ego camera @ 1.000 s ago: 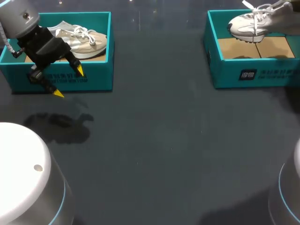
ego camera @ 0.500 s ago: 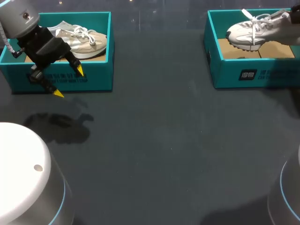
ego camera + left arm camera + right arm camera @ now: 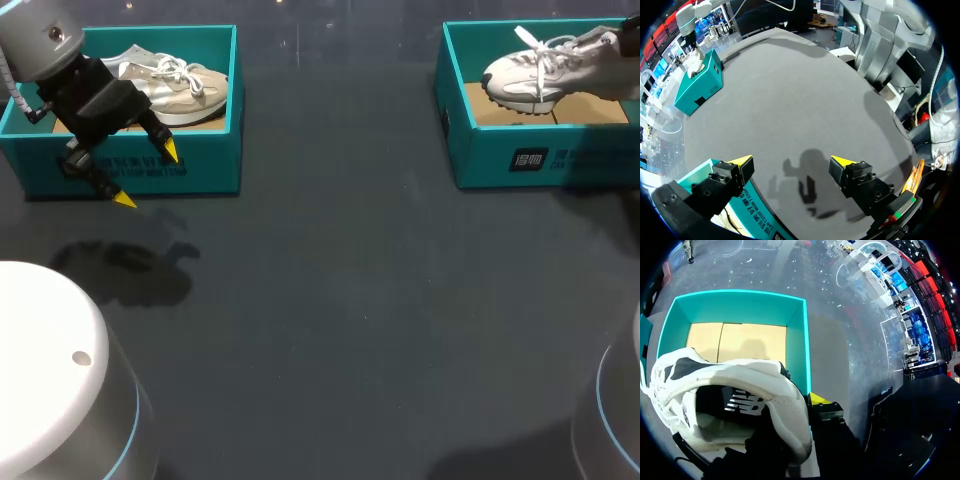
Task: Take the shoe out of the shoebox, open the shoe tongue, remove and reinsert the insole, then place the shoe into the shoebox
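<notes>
The right gripper (image 3: 795, 407) is closed on the heel of the white sneaker (image 3: 540, 68). It holds the shoe up over the teal shoebox (image 3: 520, 155) on the right. The left gripper (image 3: 147, 176) is open and holds nothing. It hangs just in front of the other teal shoebox (image 3: 200, 175), which has a beige sneaker (image 3: 175, 85) inside.
</notes>
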Robot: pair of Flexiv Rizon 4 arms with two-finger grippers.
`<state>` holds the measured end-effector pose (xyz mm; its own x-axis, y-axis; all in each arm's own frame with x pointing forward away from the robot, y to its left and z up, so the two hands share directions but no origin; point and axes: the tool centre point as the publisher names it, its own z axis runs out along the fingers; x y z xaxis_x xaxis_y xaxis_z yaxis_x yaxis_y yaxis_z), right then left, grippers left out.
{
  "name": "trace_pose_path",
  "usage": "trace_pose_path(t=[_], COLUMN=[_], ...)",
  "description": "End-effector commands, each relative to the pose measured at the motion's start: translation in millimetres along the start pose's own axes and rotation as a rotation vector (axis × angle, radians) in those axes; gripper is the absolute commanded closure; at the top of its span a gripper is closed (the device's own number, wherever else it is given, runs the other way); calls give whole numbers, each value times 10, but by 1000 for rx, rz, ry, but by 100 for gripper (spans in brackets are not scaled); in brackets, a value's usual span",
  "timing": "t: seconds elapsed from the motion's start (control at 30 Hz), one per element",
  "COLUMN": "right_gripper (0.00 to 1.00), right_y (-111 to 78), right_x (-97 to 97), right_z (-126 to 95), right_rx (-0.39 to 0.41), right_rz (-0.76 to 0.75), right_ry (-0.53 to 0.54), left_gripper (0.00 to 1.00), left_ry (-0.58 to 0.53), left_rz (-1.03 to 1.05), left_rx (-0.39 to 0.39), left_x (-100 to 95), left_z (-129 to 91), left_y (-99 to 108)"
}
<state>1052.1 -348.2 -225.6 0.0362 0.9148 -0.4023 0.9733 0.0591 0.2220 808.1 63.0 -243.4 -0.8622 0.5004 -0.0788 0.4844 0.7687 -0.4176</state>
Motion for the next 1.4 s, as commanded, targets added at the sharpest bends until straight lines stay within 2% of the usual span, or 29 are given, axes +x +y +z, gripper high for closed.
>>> trace_pose_path(t=[0.03, 0.57, 1.1, 1.4], right_gripper=[100, 100, 100, 100], right_y=[-1, -146, -432, -462], right_x=[-8, 90, 229, 331], right_z=[102, 376, 546, 618], right_rx=[9, 58, 70, 75], right_rz=[19, 37, 10, -14], right_ry=[-3, -39, -28, -16], left_gripper=[0, 0, 0, 0], left_ry=[0, 0, 0, 0], left_rz=[1, 1, 1, 1], left_rx=[-3, -3, -3, -3], left_x=[12, 12, 12, 12], left_z=[-5, -5, -5, -5], left_y=[0, 0, 0, 0])
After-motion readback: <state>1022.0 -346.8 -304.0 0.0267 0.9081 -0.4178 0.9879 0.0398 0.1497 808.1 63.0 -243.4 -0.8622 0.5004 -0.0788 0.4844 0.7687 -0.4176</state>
